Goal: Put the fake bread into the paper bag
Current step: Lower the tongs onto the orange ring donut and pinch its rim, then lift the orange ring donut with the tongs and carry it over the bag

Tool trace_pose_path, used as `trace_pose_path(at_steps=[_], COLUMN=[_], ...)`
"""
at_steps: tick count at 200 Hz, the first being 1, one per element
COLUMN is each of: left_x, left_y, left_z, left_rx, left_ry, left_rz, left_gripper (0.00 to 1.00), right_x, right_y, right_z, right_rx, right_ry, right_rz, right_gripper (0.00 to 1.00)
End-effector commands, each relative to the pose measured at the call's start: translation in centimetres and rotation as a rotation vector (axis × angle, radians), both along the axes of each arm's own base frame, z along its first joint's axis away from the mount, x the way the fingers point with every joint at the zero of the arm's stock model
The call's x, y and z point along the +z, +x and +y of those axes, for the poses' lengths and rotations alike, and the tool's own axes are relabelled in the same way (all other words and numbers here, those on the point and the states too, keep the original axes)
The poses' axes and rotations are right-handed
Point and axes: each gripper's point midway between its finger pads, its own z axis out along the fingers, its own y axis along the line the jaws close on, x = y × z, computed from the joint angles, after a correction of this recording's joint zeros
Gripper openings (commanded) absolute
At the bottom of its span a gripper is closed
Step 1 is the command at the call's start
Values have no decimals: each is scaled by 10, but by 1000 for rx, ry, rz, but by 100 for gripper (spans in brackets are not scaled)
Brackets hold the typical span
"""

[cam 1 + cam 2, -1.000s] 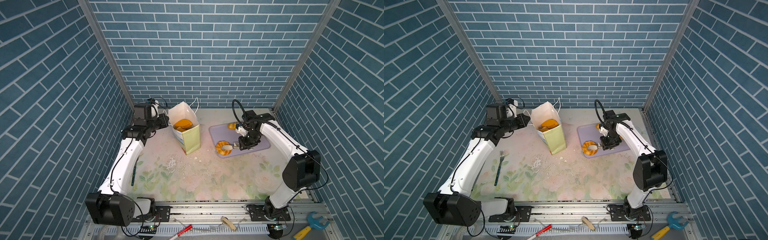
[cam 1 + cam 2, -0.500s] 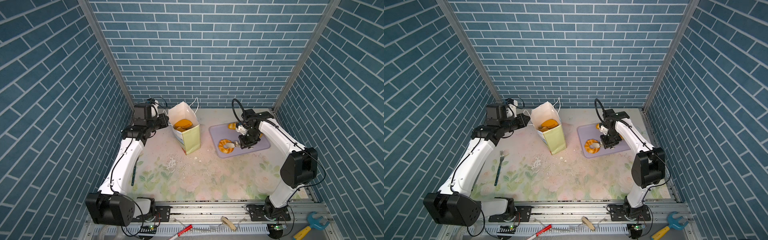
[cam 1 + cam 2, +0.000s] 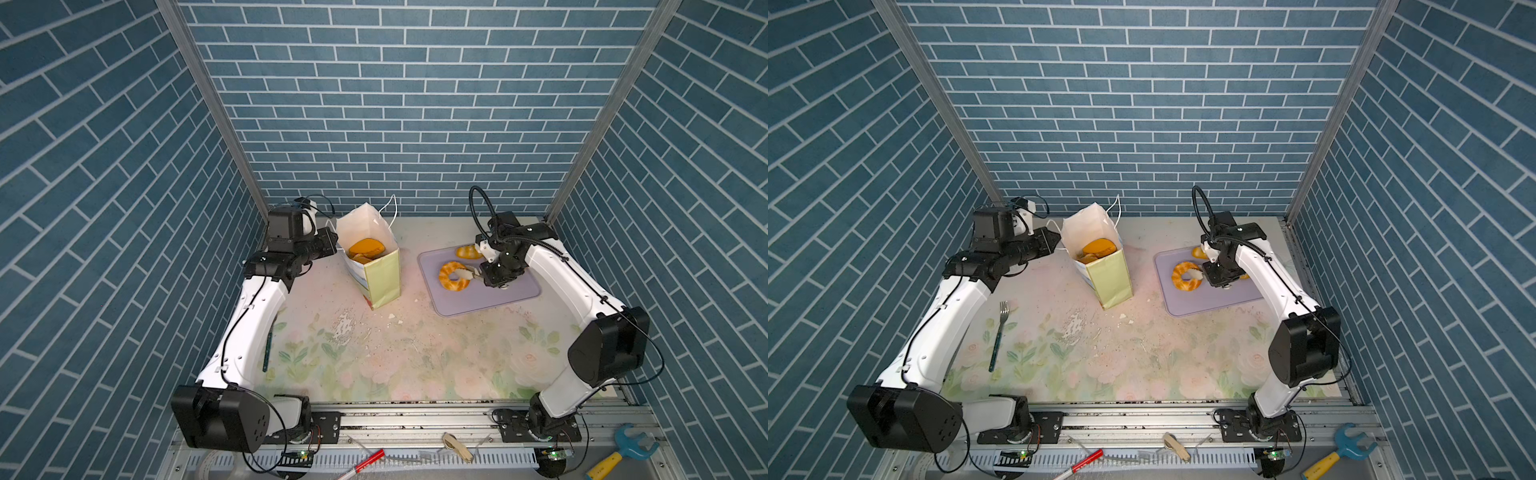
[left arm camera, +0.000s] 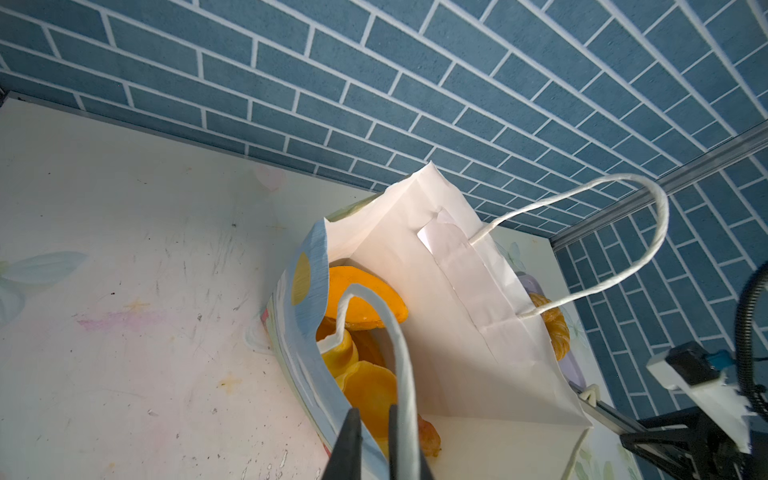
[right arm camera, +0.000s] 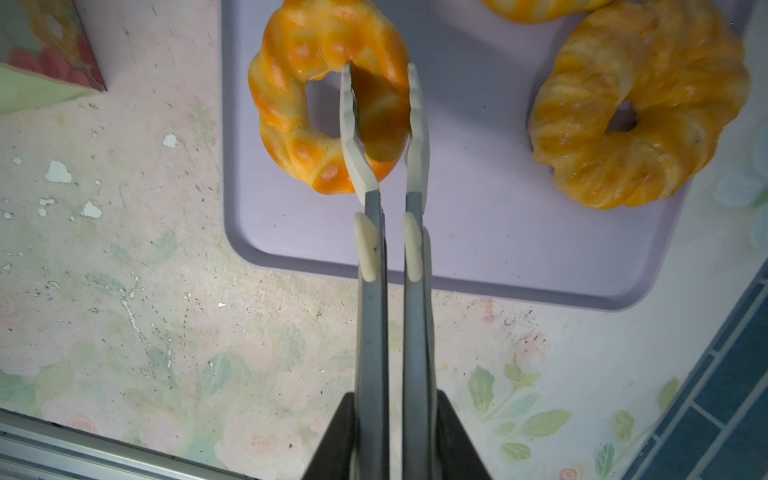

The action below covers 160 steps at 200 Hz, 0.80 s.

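Observation:
The paper bag (image 3: 382,274) (image 3: 1111,278) (image 4: 457,332) stands upright at the back left, with several orange pieces of fake bread (image 3: 365,248) (image 4: 361,307) inside. My left gripper (image 3: 334,245) (image 4: 376,436) is shut on the bag's near wall at the rim, beside a cord handle. My right gripper (image 3: 467,274) (image 5: 378,83) is shut on a ring doughnut (image 3: 451,276) (image 5: 299,108), one long finger through its hole, and holds it tilted just above the lavender tray (image 3: 498,295) (image 5: 498,232). A striped ring pastry (image 5: 640,116) and another piece (image 3: 465,251) lie on the tray.
A fork (image 3: 998,332) lies on the floral table by the left arm. White crumbs (image 3: 345,324) are scattered in front of the bag. Brick walls close in the back and both sides. Tools lie on the front rail (image 3: 415,419).
The right gripper's fingers have closed on the ring doughnut and raised it slightly toward the back of the tray. The left arm and the bag have not moved.

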Motion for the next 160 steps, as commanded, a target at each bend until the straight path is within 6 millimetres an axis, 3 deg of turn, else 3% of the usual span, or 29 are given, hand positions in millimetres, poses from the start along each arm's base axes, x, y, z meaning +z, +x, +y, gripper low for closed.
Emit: trace_pose_path(at_steps=[1, 114, 160], left_x=[4, 8, 8], left_y=[-3, -4, -4], left_z=[-1, -2, -1], left_rx=[0, -2, 4], left_ry=[1, -8, -10], left_rz=[-19, -31, -33], left_gripper=[15, 16, 16], right_x=[49, 169, 227], right_y=[7, 7, -3], right_z=[8, 15, 47], right_rx=[-3, 3, 153], right_ry=[103, 318, 522], right_rz=[-160, -605, -754], right_gripper=[21, 20, 21])
